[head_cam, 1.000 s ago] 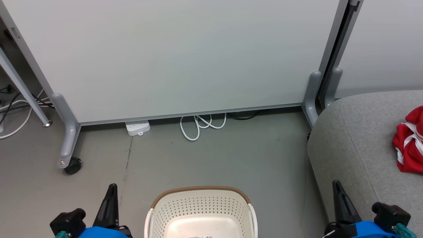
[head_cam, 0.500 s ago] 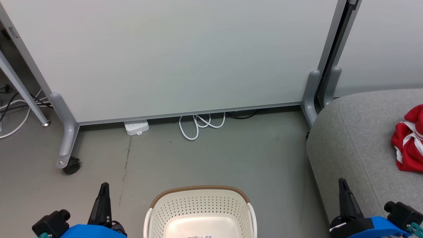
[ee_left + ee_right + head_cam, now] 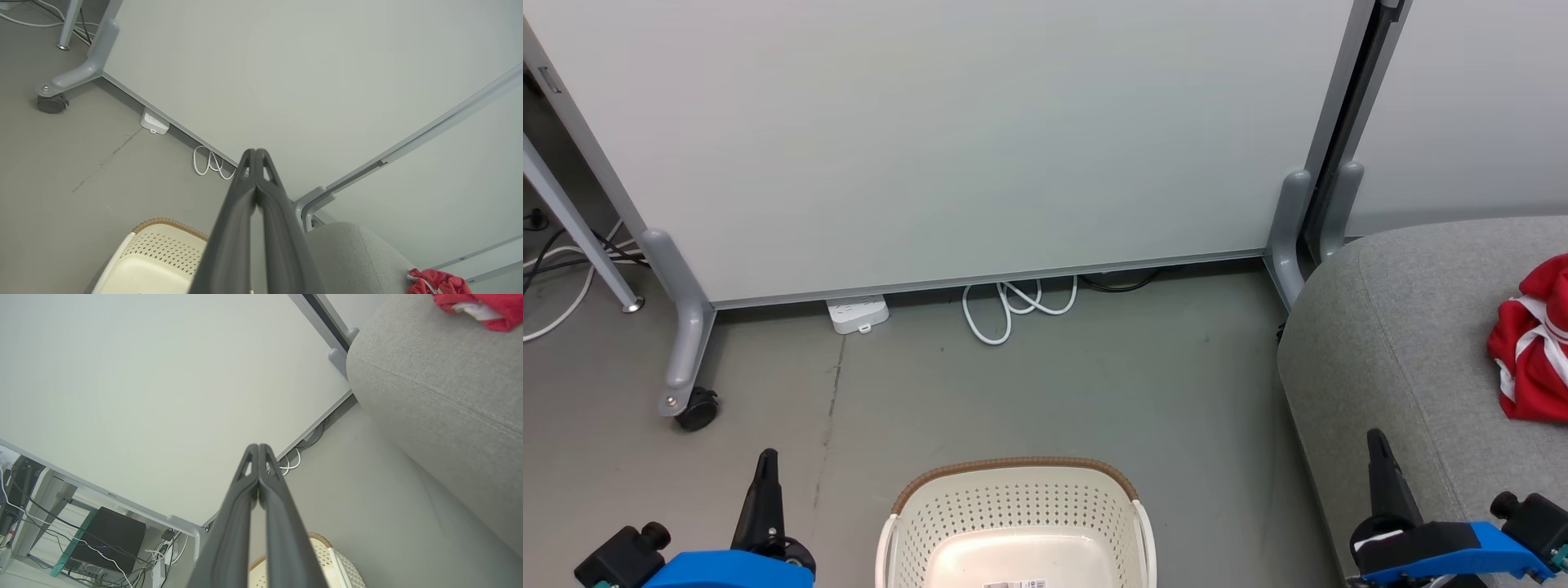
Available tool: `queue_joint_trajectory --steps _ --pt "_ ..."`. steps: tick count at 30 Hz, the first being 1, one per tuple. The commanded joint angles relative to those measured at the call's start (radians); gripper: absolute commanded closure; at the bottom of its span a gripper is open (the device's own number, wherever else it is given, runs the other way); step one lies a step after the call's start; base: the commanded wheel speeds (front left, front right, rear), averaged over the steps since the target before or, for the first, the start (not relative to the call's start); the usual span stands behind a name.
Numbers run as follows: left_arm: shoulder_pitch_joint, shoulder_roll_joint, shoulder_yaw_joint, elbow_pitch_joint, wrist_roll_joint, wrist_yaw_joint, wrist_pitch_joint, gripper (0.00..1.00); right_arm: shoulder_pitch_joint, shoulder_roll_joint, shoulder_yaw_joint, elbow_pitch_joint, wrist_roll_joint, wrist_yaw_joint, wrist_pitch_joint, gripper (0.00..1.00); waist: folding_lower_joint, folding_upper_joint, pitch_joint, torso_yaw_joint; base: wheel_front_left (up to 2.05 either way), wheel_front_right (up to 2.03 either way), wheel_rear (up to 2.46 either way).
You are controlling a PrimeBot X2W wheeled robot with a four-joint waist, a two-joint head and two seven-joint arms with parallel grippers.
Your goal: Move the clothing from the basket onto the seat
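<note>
The cream basket (image 3: 1013, 498) with its brown rim stands on the floor at the bottom centre, its visible bottom bare; it also appears as the basket (image 3: 163, 249) and the basket (image 3: 327, 555). Red clothing (image 3: 1531, 343) with white stripes lies bunched on the grey seat (image 3: 1388, 359) at the right edge; clothing (image 3: 437, 282) and clothing (image 3: 486, 304) lie on the seat (image 3: 355, 257), (image 3: 441, 384). My left gripper (image 3: 765, 457) is shut and holds nothing, left of the basket; its tips (image 3: 256, 153) touch. My right gripper (image 3: 1377, 439) is shut over the seat's front corner, tips (image 3: 258, 448) together.
A pale partition panel (image 3: 964, 139) on grey legs with a castor (image 3: 696, 408) stands behind the basket. A white power strip (image 3: 858, 314) and a coiled white cable (image 3: 1013, 306) lie at its foot. A desk leg (image 3: 580, 229) and cables are far left.
Both grippers have drawn outward towards the sides of the head view, staying shut. The head view has shifted slightly.
</note>
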State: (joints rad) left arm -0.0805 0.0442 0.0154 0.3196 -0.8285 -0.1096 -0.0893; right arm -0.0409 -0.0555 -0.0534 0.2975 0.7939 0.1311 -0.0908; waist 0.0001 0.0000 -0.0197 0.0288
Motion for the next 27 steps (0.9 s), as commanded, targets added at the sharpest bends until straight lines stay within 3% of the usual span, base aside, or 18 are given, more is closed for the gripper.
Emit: queue_joint_trajectory --steps 1,27 --pt "-0.027 0.005 0.01 -0.018 -0.041 -0.006 0.01 1.0 -0.029 0.001 -0.005 -0.017 0.045 0.0 0.009 1.0 -0.0001 0.0 0.0 -0.001 0.0 0.0 0.0" --pt "-0.034 0.007 0.045 -0.039 -0.325 -0.013 0.086 1.0 -0.051 0.003 -0.028 -0.03 0.341 0.0 0.086 1.0 -0.0001 0.0 0.006 -0.009 0.0 0.0 0.0"
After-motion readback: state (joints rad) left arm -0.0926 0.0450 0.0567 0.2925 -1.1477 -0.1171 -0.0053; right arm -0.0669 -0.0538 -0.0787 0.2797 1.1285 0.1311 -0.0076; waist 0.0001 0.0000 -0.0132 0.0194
